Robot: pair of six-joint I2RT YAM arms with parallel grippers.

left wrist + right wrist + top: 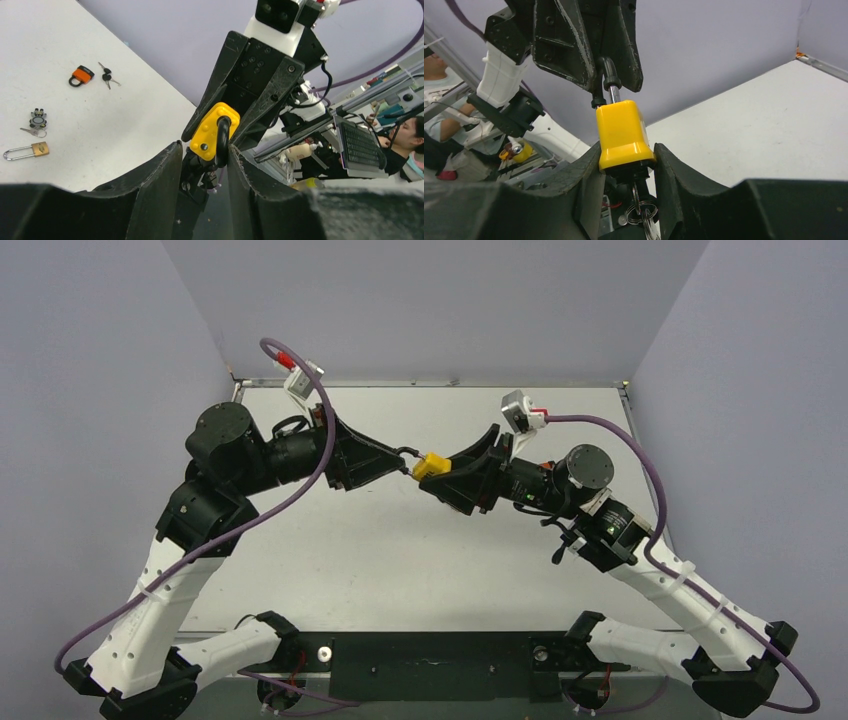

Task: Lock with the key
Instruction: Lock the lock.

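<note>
Aloft, padlock (433,466) sideways, shackle (222,137) leftward, seemingly loose inside spread left hand (205,155); body (621,130) tight in right hand (626,156).

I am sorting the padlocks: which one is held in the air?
The yellow padlock, in the right gripper; the orange padlock and brass padlock lie on the table.

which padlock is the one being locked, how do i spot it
Look above the middle of the table, in mid-air. The yellow padlock is there, clamped in the right gripper; it alone is yellow and off the table, unlike the orange padlock and brass padlock.
</note>
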